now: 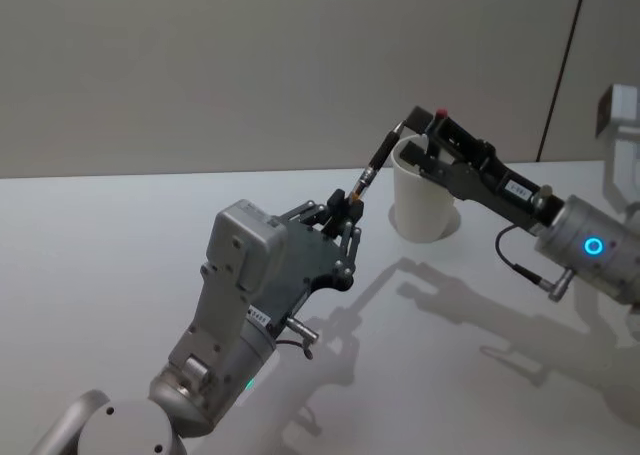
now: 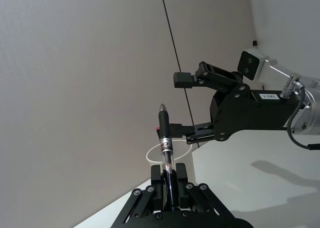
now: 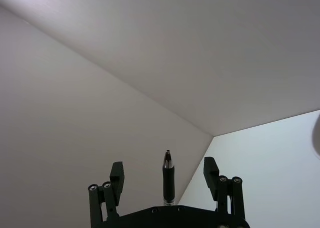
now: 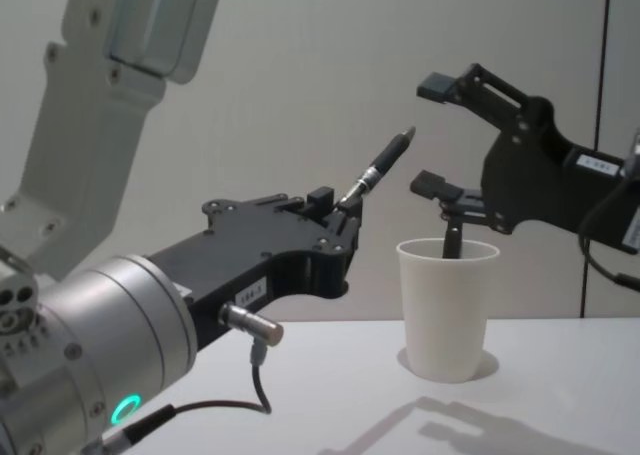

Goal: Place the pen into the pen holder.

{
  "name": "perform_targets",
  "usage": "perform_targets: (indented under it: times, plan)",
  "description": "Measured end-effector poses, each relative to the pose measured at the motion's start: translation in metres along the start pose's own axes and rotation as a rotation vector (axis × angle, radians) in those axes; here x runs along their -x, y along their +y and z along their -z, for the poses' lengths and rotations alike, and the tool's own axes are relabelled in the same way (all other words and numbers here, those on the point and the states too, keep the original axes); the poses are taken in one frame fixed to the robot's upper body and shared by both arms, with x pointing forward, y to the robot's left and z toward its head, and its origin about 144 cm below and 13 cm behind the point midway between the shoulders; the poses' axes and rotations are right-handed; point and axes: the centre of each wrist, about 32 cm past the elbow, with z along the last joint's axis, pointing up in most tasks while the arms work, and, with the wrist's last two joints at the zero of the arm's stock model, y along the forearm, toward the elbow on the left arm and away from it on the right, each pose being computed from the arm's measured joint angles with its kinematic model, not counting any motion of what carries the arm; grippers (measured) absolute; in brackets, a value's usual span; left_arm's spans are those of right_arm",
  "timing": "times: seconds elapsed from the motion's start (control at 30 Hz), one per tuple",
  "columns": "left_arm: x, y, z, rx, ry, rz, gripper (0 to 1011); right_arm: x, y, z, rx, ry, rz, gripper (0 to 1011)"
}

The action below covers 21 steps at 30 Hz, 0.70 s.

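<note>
One pen [image 1: 378,163], clenched at its back end between the fingers of the left claw [image 1: 350,207]. Slants up and forward out of that claw, tip foremost, clear barrel nearest the fingers and black grip farther out. Hangs in the air above the white table [image 1: 150,235], outside the paper cup [image 1: 425,210], with its tip near and above the cup's rolled rim. Just beyond the left claw's fingertips and a little lower, upright on the table: the cup, mouth open, wider at the top than at the base. Over that mouth, facing the left claw: the right claw [image 4: 432,135], released, its two black fingers spread wide, one high above the rim and one just over it. Grasps nothing. From the right wrist, lines up the pen's tip in the gap between those spread fingers, touching neither. Behind both claws, a plain grey wall [image 1: 250,65]. On the tabletop under the right claw, dark shadows [image 1: 470,310] of the arms.
</note>
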Motion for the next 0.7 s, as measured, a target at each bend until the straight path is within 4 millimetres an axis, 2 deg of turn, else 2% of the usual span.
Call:
perform_targets:
  times: [0.7]
  plan:
    - [0.000, -0.002, 0.001, -0.006, -0.006, 0.002, 171, 0.006, 0.021, 0.002, 0.056, -0.017, 0.001, 1002]
